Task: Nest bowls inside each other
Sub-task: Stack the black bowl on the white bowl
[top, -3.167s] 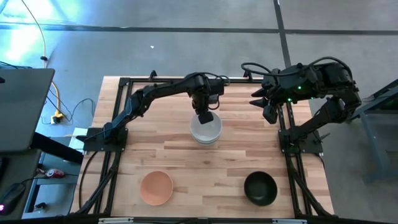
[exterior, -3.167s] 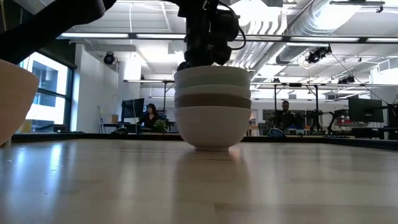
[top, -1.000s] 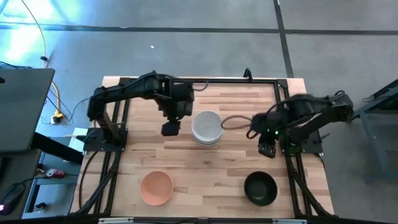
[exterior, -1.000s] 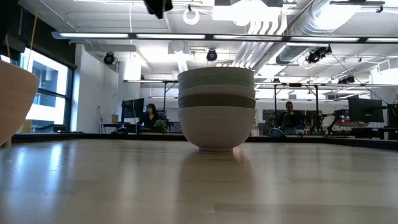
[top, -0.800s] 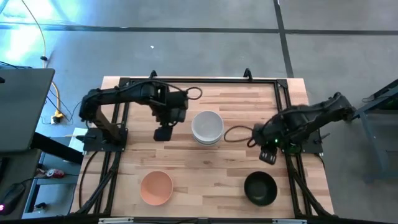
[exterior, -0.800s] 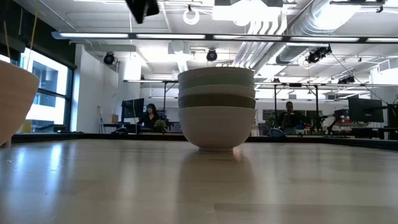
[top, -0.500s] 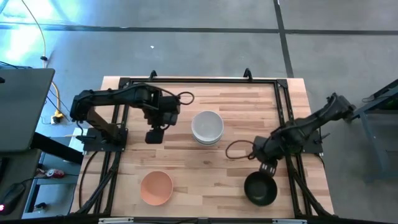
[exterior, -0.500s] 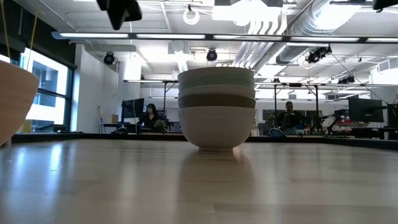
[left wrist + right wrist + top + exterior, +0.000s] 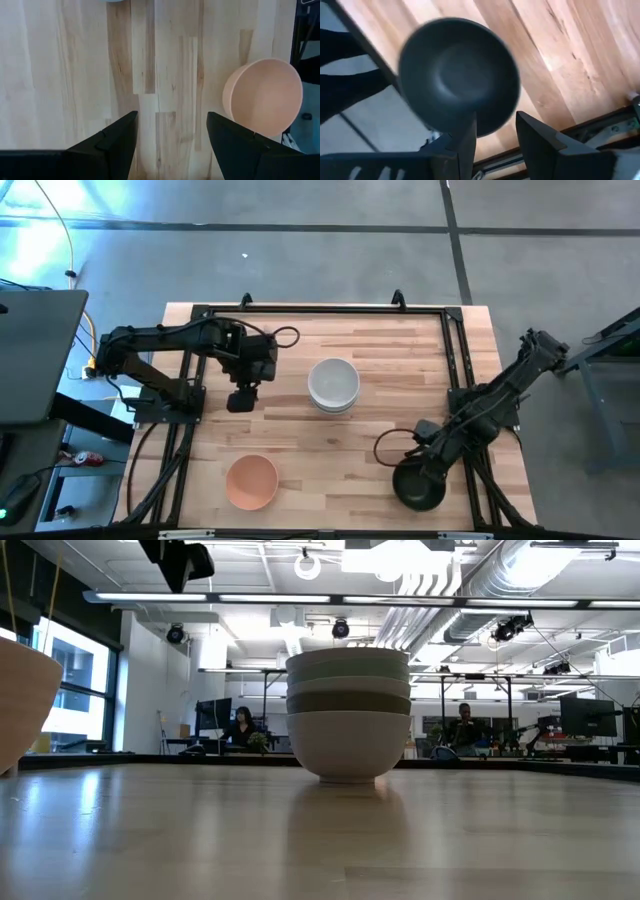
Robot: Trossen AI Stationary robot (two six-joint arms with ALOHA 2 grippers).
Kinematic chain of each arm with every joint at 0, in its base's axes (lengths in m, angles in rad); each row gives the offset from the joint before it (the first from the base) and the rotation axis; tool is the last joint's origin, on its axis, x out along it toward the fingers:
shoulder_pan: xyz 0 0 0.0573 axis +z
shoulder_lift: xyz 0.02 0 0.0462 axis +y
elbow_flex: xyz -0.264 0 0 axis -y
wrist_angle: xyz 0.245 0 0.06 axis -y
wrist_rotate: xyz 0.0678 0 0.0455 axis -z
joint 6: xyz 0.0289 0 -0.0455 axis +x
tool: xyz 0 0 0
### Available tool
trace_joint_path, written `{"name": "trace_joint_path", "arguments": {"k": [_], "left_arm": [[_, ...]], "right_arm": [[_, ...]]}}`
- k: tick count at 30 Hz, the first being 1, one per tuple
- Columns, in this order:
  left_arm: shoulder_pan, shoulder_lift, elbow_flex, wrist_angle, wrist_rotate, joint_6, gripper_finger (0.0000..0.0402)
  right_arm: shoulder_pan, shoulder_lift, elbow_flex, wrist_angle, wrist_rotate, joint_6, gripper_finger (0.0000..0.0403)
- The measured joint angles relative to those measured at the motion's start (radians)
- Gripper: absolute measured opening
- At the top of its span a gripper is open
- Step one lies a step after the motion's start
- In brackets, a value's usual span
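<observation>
A stack of several nested bowls (image 9: 332,383) stands on its white bottom bowl at the table's middle, with a mint-green one on top (image 9: 348,665). A peach bowl (image 9: 251,481) sits near the front left and a black bowl (image 9: 418,486) near the front right. My left gripper (image 9: 240,398) hangs open over bare wood left of the stack, and the peach bowl (image 9: 265,97) lies ahead of it. My right gripper (image 9: 431,464) is open just above the black bowl (image 9: 457,75). One of its fingers (image 9: 467,132) stands over the bowl's rim.
Black frame rails (image 9: 455,360) run along the table's left, right and far sides. The right arm's own cable (image 9: 385,448) loops in the air beside its gripper. Bare wood lies between the peach and black bowls. In the low view, people sit at desks in the room behind.
My left gripper has gone from beside the stack toward the table's left edge, opening and rising. My right gripper has swung from the right rail toward the near edge and stands over the black bowl. No bowl has moved.
</observation>
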Motion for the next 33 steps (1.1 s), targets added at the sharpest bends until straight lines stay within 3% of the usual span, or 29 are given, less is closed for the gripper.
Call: {"name": "trace_joint_path", "arguments": {"k": [9, 21, 33], "left_arm": [[0.0, 0.0, -0.001, 0.042, 0.01, 0.0, 0.0225], [0.0, 0.0, -0.001, 0.043, 0.009, -0.002, 0.0225], [0.0, 0.0, -0.001, 0.044, 0.025, -0.019, 0.0225]], "right_arm": [[0.08, 0.001, -0.119, 0.044, 0.021, 0.086, 0.0129], [0.088, 0.001, -0.27, 0.227, 0.021, 0.158, 0.0129], [0.085, 0.001, -0.282, 0.203, 0.028, 0.217, 0.0129]]}}
